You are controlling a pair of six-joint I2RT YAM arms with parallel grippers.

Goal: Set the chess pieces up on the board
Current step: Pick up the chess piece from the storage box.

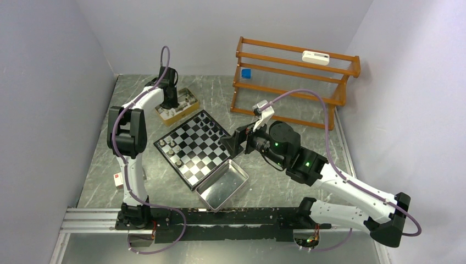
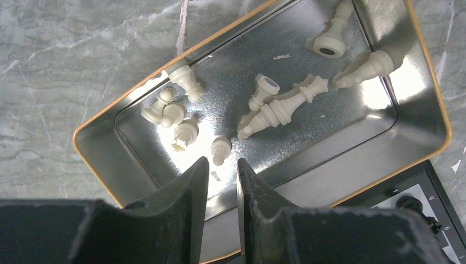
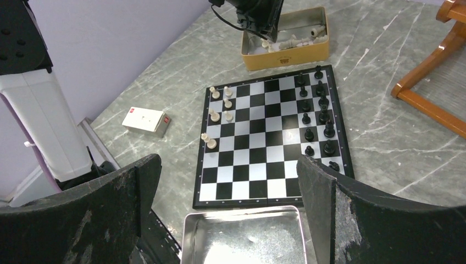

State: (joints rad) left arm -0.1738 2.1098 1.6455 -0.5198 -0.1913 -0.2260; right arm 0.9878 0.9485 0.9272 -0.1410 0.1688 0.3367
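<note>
Field notes, left arm working.

The board (image 1: pixel 198 151) is lying behind and to the right of my left gripper (image 2: pixel 222 165), beside the gold box (image 2: pixel 340 126). It is flat and glossy, with black men lining one side.

The box is sitting under that gripper, its tin floor glaring. My fingers are standing narrowly parted, pinching nothing. My right gripper (image 3: pixel 228 165) is hanging spread wide and empty.

The cream pieces (image 2: pixel 280 110) are lying toppled, smooth turned shapes with round bases. One small pawn (image 2: pixel 221 149) is lying just ahead of my fingertips. My judgement: I should be widening slightly, straddling its waist, then lowering before closing. It is likely to roll on tin.
</note>
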